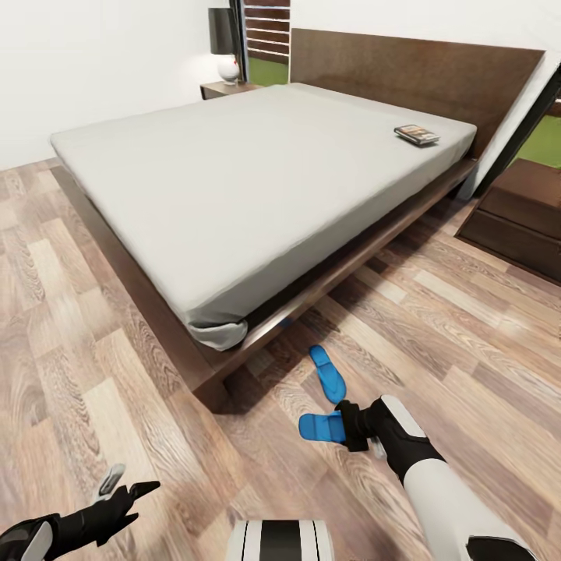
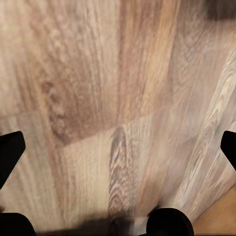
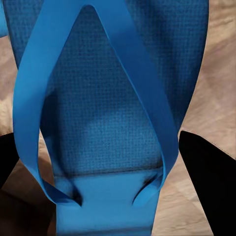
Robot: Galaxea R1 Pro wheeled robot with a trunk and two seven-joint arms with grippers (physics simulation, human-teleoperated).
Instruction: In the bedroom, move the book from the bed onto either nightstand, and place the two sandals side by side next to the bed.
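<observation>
The right end effector (image 1: 343,428) is gripping one blue sandal (image 1: 319,427) by its end and holding it over the wood-plank floor (image 1: 436,327), just off the foot corner of the bed (image 1: 257,179). In the right wrist view the sandal (image 3: 113,113) is lying between the two dark fingers (image 3: 206,187), thong straps up, with floorboards showing past its edges. The second sandal (image 1: 328,374) is resting flat on the floor near the bed's dark frame, just beyond the held one and at an angle to it; whether the two are touching cannot be told.

Doing this step well appears to mean turning the held sandal until it is running parallel to its mate, lowering it flat onto the boards just beside it, heels level, and releasing only once the sole is resting fully, so it is not tipping or sliding against the other.

The left end effector (image 1: 117,487) is hanging open and empty low over the floor, its fingertips (image 2: 11,147) framing bare planks.

The book (image 1: 417,135) is lying on the grey mattress near the headboard-side corner, close to the edge facing the nearer nightstand (image 1: 522,210). A second nightstand (image 1: 226,89), carrying a lamp (image 1: 226,45), is standing at the bed's far side.
</observation>
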